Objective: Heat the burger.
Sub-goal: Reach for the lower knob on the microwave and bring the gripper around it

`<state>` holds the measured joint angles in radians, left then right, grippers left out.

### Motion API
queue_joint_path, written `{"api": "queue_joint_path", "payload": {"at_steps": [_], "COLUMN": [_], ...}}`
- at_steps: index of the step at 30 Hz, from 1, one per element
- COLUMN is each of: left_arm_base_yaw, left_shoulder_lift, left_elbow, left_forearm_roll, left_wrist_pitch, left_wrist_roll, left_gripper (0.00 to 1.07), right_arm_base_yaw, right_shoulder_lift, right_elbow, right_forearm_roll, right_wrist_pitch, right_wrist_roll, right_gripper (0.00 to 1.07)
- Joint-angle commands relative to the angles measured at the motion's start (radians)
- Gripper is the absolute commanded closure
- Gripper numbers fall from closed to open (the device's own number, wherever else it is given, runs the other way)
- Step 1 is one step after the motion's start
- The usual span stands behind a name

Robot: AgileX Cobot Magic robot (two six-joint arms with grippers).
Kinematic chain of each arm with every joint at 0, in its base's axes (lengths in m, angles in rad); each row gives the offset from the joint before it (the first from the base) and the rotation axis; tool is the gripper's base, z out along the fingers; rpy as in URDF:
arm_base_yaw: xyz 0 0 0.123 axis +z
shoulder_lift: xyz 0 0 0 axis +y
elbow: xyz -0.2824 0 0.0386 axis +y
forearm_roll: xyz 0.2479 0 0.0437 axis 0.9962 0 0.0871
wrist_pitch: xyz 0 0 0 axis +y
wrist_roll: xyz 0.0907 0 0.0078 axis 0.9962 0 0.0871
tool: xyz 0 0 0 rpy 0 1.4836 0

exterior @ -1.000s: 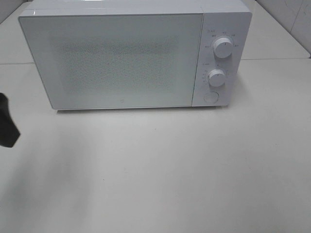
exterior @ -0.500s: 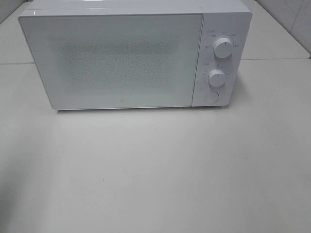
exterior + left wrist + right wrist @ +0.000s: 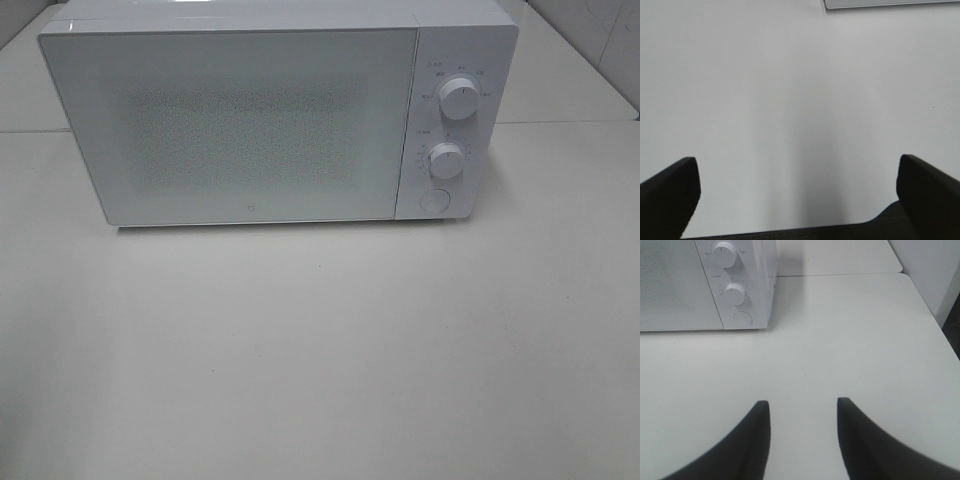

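Note:
The burger is out of view in every frame. A white microwave stands at the back of the table with its door shut, and nothing can be made out through the speckled window. Neither arm appears in the exterior high view. In the left wrist view my left gripper hangs over bare tabletop, its dark fingers spread wide and empty. In the right wrist view my right gripper is open with nothing between its fingers. It sits in front of the microwave's control panel, some way off.
The microwave's right panel carries two round knobs and a round button. The light table runs forward of the microwave. Its near edge shows in the left wrist view, its right edge in the right wrist view.
A dark part of the left arm at the left edge of the exterior high view has drawn back out of sight. The microwave has not moved.

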<state>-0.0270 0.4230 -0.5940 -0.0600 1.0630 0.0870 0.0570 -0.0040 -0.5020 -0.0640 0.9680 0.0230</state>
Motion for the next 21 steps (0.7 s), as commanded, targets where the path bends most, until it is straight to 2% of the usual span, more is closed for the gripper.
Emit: {"api": "queue_joint_path", "payload": {"at_steps": [1, 2, 5, 21], "left_arm_base_yaw": [0.003, 0.003, 0.003, 0.003], "left_shoulder_lift": [-0.029, -0.056, -0.112, -0.413], "left_elbow": [0.013, 0.04, 0.078, 0.076], "left_forearm_roll": [-0.022, -0.025, -0.022, 0.015], "left_wrist_pitch": [-0.002, -0.004, 0.01, 0.01], "left_wrist_roll": [-0.015, -0.034, -0.034, -0.035], "left_gripper": [0.05, 0.05, 0.05, 0.06], "right_arm_base_yaw": [-0.005, -0.005, -0.005, -0.005], "right_shoulder_lift": [-0.026, -0.026, -0.026, -0.026], "right_elbow": [0.007, 0.007, 0.007, 0.007], "right_forearm_roll": [0.003, 0.003, 0.003, 0.003], "right_wrist_pitch": [-0.006, -0.006, -0.006, -0.006], "right_wrist_roll": [-0.005, -0.005, -0.005, -0.006], "right_gripper": [0.62, 0.62, 0.62, 0.62]}}
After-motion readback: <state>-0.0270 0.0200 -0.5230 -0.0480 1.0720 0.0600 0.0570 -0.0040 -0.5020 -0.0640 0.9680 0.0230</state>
